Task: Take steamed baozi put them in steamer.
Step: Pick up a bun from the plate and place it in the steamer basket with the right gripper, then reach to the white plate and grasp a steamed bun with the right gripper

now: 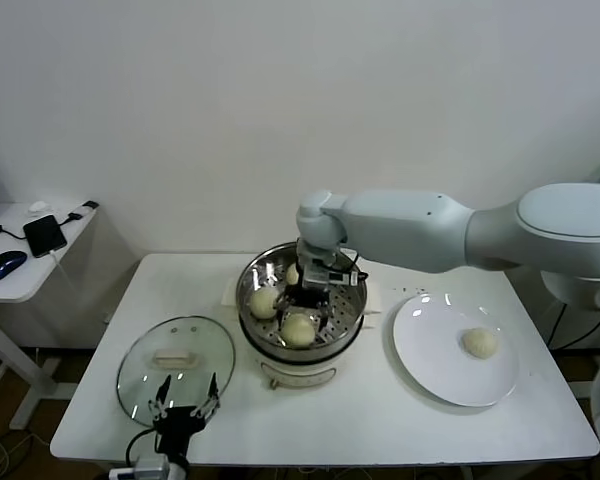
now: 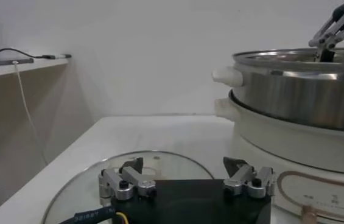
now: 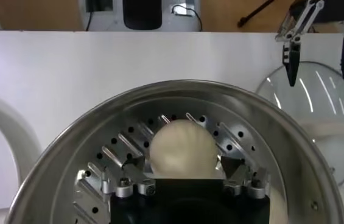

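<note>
The steamer (image 1: pixel 302 300) is a shiny steel pot with a perforated tray (image 3: pixel 232 143) on a cream base, at the table's middle. Three steamed baozi lie in it: one on the left (image 1: pixel 265 301), one at the front (image 1: pixel 298 330), and one at the back (image 1: pixel 293 272) half hidden by the arm. My right gripper (image 1: pixel 305 312) reaches down into the pot. It is open, its fingers standing on either side of the front baozi (image 3: pixel 182 146). Another baozi (image 1: pixel 479 343) rests on the white plate (image 1: pixel 430 370). My left gripper (image 1: pixel 185 405) hangs open over the lid's near edge.
A round glass lid (image 1: pixel 176 365) with a cream handle lies flat on the table left of the steamer. A side table (image 1: pixel 20 280) at the far left carries a phone and a mouse. The right arm spans from the right across the plate's back.
</note>
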Controlling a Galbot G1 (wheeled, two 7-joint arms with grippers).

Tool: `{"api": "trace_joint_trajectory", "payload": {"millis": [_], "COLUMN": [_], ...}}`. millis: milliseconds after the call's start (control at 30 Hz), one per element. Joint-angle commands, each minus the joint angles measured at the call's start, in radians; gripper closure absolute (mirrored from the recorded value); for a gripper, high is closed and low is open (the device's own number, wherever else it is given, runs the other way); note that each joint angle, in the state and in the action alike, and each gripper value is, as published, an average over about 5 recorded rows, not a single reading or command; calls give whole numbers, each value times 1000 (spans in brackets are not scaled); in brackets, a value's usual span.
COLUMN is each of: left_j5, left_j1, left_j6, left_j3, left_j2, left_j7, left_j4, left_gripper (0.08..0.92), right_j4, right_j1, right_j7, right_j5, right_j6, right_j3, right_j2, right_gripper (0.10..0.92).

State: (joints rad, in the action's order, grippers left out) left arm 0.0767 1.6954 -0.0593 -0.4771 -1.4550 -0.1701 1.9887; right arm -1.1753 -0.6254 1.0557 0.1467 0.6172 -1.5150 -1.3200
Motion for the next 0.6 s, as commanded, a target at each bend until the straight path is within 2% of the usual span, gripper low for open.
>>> {"api": "trace_joint_trajectory", "payload": {"millis": [33, 133, 267, 400, 600], "left_j5": [-2, -4, -5, -6, -3], "left_j1": [1, 3, 5, 5, 0], "left_j6": [0, 1, 2, 5, 7], "left_j3": [1, 3, 6, 8, 6], "left_j2": [-1, -1, -1, 3, 3], "left_j7": [1, 1, 1, 1, 2], "left_j4": [3, 7, 11, 13, 13], "left_gripper": [177, 177, 177, 177, 177], "right_j4": [39, 71, 76, 24, -7], "right_j1": [-180, -262, -363, -423, -260], "right_j7": [33, 32, 12, 19, -31], "right_j5": [206, 361, 477, 471, 370], "right_j6": [5, -82, -352, -550, -654], "right_j3": [-41, -122, -250, -381, -399], "right_j2": [103, 206, 375, 551, 762], "right_gripper": [203, 202, 203, 203, 203]}}
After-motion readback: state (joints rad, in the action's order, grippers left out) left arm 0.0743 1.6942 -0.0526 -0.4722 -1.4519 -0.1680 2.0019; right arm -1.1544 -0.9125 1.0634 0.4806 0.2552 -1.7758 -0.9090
